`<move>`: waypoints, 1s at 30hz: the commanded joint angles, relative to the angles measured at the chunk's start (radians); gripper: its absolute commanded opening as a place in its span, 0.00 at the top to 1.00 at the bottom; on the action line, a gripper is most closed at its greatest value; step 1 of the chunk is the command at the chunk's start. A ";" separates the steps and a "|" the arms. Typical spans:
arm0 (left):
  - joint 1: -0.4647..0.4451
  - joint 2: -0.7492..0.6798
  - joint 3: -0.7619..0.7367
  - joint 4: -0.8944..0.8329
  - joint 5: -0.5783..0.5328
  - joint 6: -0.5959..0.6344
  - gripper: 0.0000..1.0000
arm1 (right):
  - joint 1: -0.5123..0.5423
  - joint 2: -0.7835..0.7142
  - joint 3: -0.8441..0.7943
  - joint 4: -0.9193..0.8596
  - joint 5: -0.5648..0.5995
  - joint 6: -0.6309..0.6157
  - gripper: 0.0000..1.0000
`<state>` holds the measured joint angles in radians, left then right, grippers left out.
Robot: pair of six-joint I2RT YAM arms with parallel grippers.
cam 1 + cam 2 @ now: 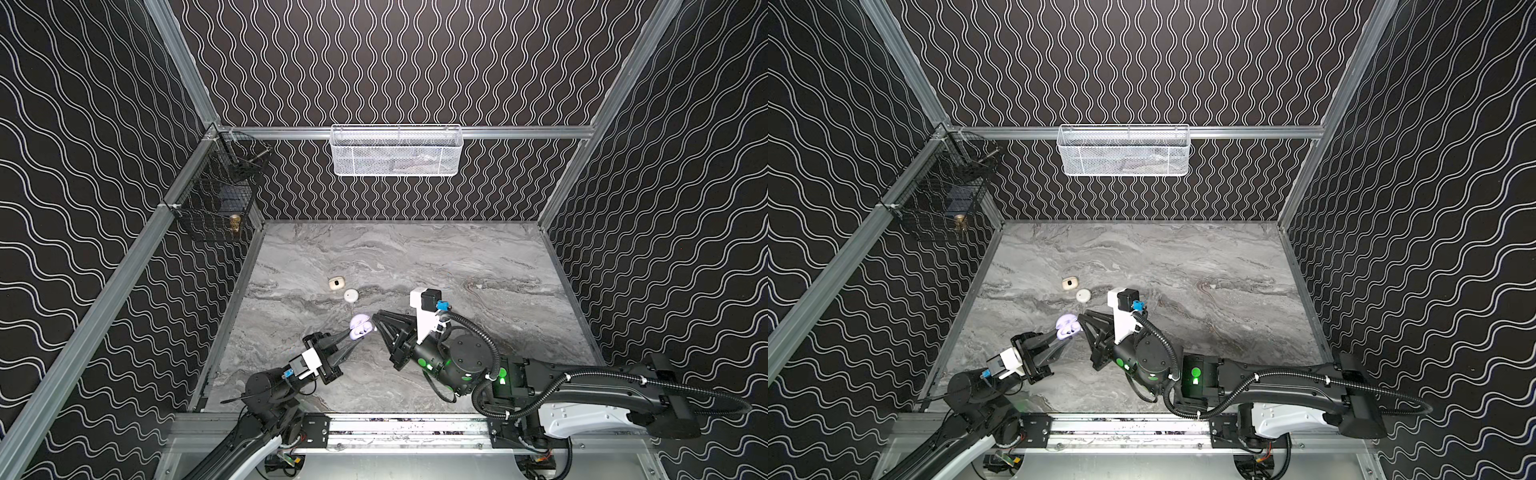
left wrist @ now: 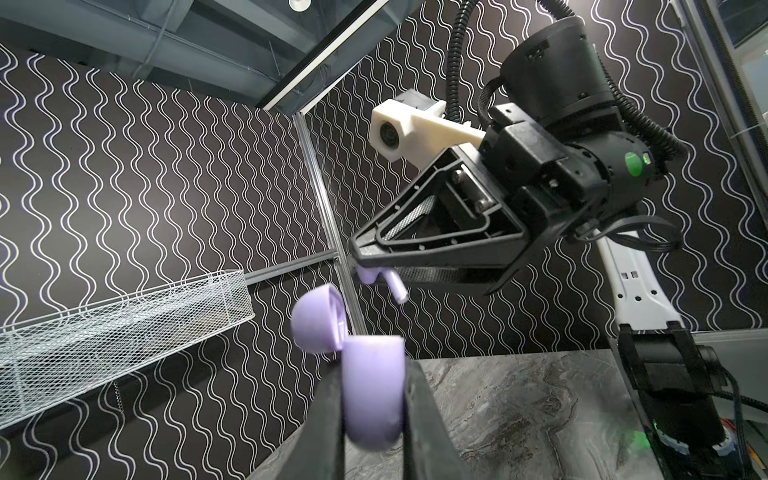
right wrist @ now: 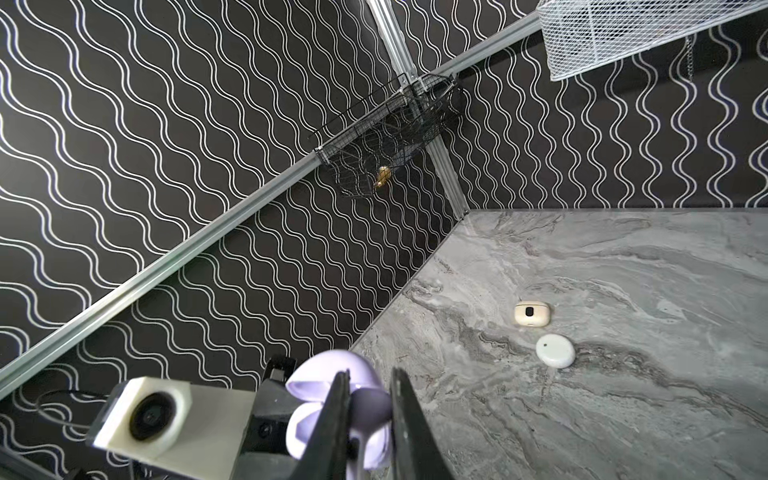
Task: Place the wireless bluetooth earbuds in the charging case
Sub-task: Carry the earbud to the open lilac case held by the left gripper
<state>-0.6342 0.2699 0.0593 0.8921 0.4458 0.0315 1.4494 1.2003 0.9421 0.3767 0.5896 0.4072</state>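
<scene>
The left gripper [image 2: 372,399] has its fingers closed on the body of the lilac charging case [image 2: 374,386]. It holds the case up above the table [image 1: 457,257], left of the middle and nearer to the front edge. The lid [image 2: 316,320] is open and tipped back.

The right gripper [image 3: 368,395] pinches one lilac earbud [image 2: 384,279] between its tips. The stem points toward the case, very near the opening but not touching it. In the right wrist view the fingers and the earbud cover most of the opening.

Two closed cases lie behind, toward the left edge: a cream case [image 1: 336,283] and a round white case [image 1: 351,295]. They are close together and well apart from the grippers.

A white mesh basket [image 1: 395,151] hangs on the back wall. A black wire basket [image 1: 216,195] hangs on the left wall.
</scene>
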 commanded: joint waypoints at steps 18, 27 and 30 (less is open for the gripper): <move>0.002 -0.005 0.010 0.024 -0.034 -0.007 1.00 | 0.006 0.111 0.019 0.198 0.029 -0.044 0.91; 0.001 0.002 0.010 0.044 -0.049 -0.019 1.00 | 0.006 0.140 0.009 0.224 0.052 -0.045 0.91; 0.001 -0.009 0.019 0.022 -0.063 -0.016 1.00 | 0.008 0.141 0.001 0.232 0.045 -0.044 0.91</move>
<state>-0.6338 0.2680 0.0639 0.8890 0.3790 0.0246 1.4551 1.3373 0.9482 0.5861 0.6418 0.3660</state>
